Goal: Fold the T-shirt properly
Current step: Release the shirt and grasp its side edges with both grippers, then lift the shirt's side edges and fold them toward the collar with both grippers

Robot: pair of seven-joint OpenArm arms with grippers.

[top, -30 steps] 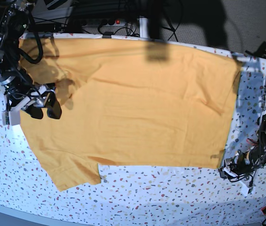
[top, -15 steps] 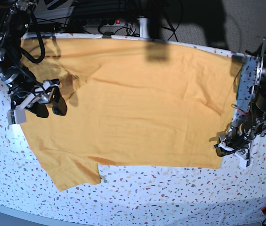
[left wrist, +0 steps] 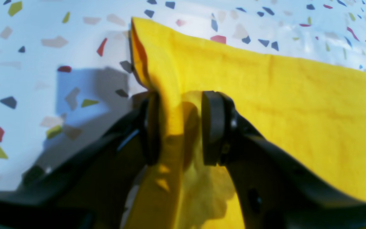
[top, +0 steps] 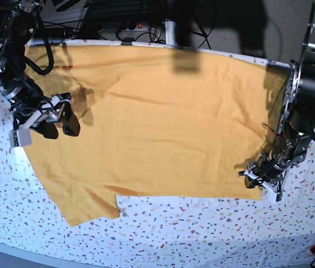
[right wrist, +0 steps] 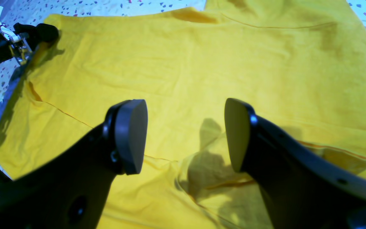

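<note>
No fold is seen yet; the T-shirt (top: 151, 123) is spread flat and single-layered across the speckled table cover (top: 202, 234), one sleeve pointing to the near-left corner in the base view, lettering not visible, so the printed side cannot be identified; the whole folding sequence is judged to be still ahead, with only the first grasp under way. The left gripper (left wrist: 179, 127) is placed at the hem corner at the base view's lower right; its jaws are partly closed astride a raised ridge of cloth, one pad against the fabric, a gap showing at the other, so a firm pinch cannot be confirmed. The right gripper (right wrist: 184, 136) is held over the collar and shoulder area with jaws wide apart and nothing between them; fabric is only seen below. View differences: the base view alone gives the full garment outline, both arms and the creases near the collar side; the left gripper (top: 257, 177) is too small there for the jaws to be read; the left wrist view alone shows the lifted hem ridge between the pads; the right wrist view alone shows the empty jaw gap, the seam lines, and the other gripper (right wrist: 21, 39) far off at the hem edge.
</note>
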